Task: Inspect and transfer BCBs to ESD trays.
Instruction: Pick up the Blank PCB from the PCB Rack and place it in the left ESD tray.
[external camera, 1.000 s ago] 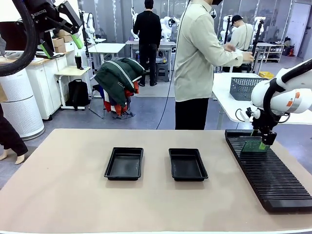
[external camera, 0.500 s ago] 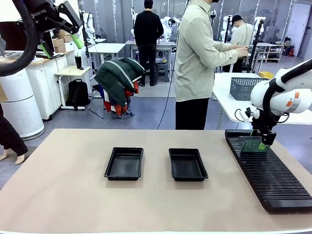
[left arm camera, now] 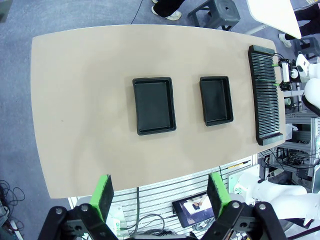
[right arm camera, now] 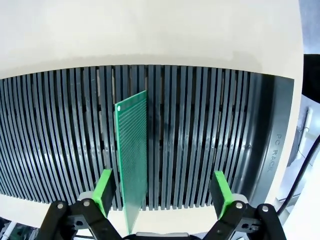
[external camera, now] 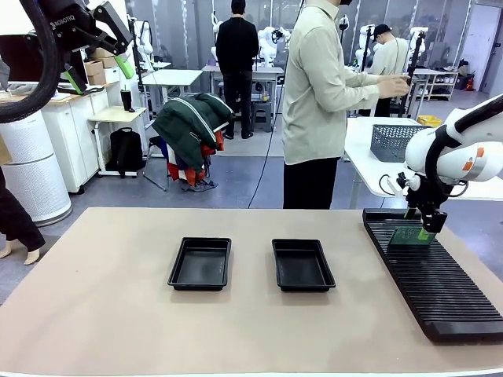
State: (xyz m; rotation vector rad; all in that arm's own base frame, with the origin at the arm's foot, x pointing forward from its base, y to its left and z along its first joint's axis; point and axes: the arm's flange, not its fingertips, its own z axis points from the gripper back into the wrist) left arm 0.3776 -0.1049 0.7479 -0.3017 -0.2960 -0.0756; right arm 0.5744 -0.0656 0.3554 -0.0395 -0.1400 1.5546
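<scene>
A BCB [right arm camera: 131,160] is stood on edge in the rack's [right arm camera: 210,125] far slots for pinching by the open right tool [right arm camera: 163,187] straddling it, while the open left tool [left arm camera: 160,182] is parked high, left of the rack.

On the tabletop [external camera: 102,298] two ESD trays lie side by side near the middle, the left tray [external camera: 200,263] and the right tray [external camera: 302,265], apart from each other. Well to their right a slotted rack [external camera: 440,290] runs from near edge to far edge. A BCB [external camera: 407,236] stands on edge in a slot near the rack's far end, between the spread fingers of the right pincer [external camera: 416,224], nearer one finger. The left pincer [external camera: 100,72] hangs high above the tabletop's left side. Beyond the far edge, behind the right tray, stands a person [external camera: 314,94].
</scene>
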